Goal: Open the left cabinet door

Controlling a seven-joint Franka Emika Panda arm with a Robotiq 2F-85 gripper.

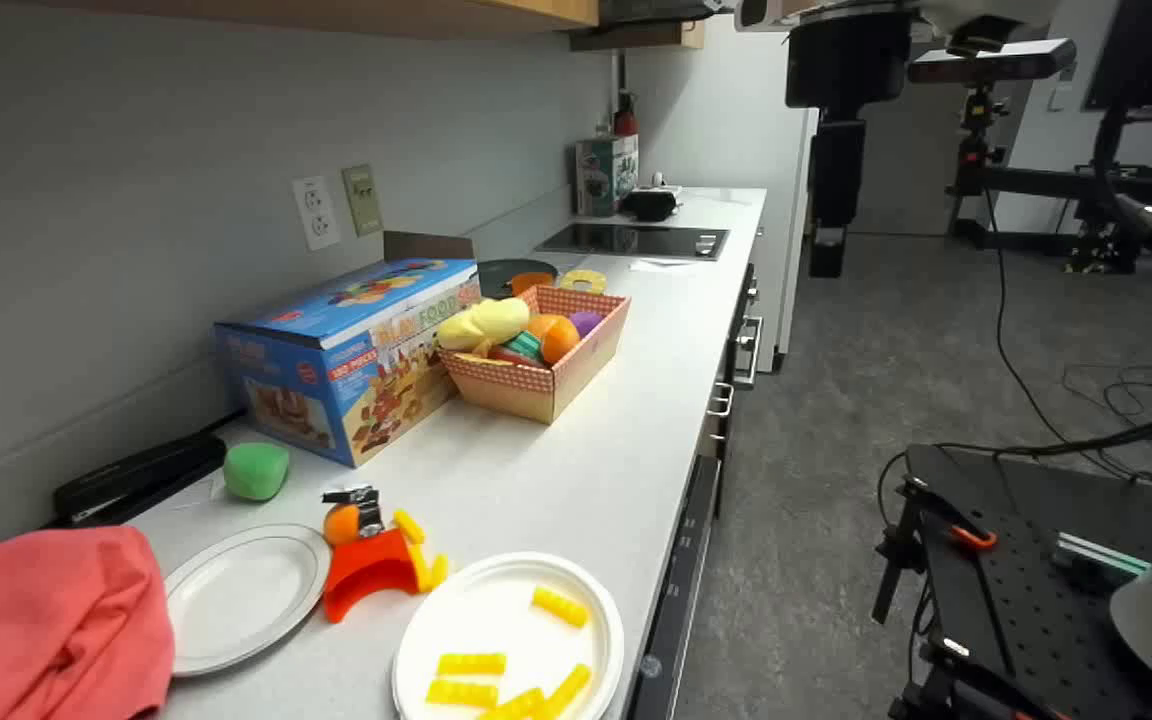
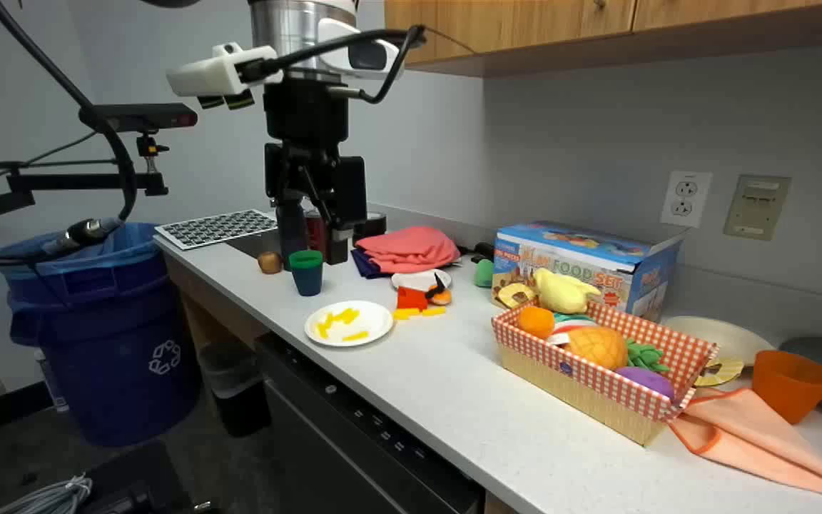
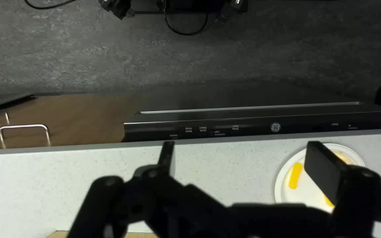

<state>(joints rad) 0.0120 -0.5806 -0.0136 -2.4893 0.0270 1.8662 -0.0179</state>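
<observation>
Your fingers (image 3: 325, 173) stand wide around nothing, pointing down. The looped cable (image 2: 391, 34) above them could snag if you tilt upward fast. The left door (image 2: 525, 23), likely the overhead one, sits higher, well apart, apparently closed; its small knob (image 2: 599, 4) could slip from a poorly centred pinch.

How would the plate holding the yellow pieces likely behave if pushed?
The plate would probably slide, not tip: it lies flat and low on the counter. The yellow pieces look loose, so a jerk could shift them. Because the plate sits near the counter's front edge, pushing that way might send it over.
</observation>
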